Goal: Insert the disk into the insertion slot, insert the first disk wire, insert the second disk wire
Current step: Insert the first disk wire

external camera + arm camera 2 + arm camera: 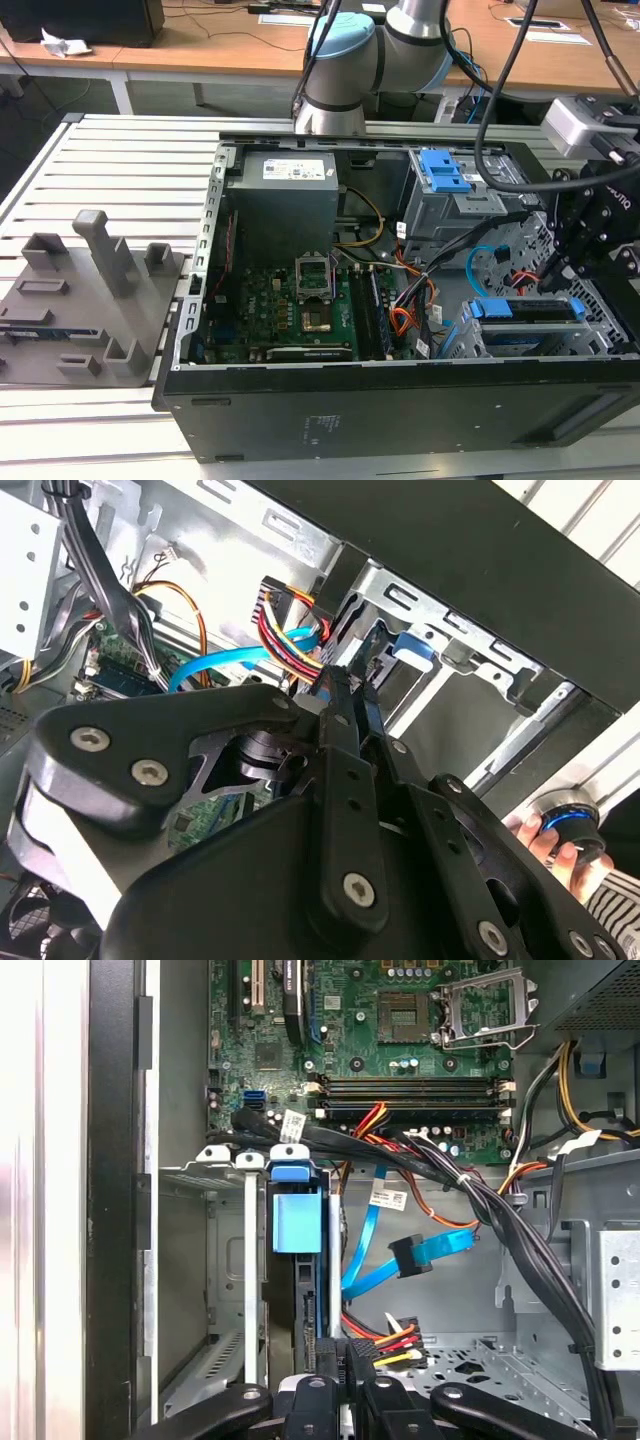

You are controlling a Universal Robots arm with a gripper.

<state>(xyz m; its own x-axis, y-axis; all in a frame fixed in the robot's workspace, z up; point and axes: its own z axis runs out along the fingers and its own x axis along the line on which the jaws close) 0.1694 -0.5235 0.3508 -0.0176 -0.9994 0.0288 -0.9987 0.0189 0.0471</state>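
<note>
**Exterior view to wrist views: claw on the first wire at the drive in its bay**

Exterior view: at the open black computer case's [400,400] front corner on the exterior view's right, the silver rectangular disk [525,327] in its blue plastic frame lies in the perforated sheet-metal insertion slot [456,342]. The black gripper [562,268] is at its end.

Second wrist view: the fingers [335,720] pinch the red-orange-black first disk wire's plug at the disk.

First wrist view: the flat light blue second disk wire [432,1250] hangs unplugged beside the slot.

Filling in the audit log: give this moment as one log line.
disk in slot | gripper shut on first wire at disk | second wire plug free
</note>
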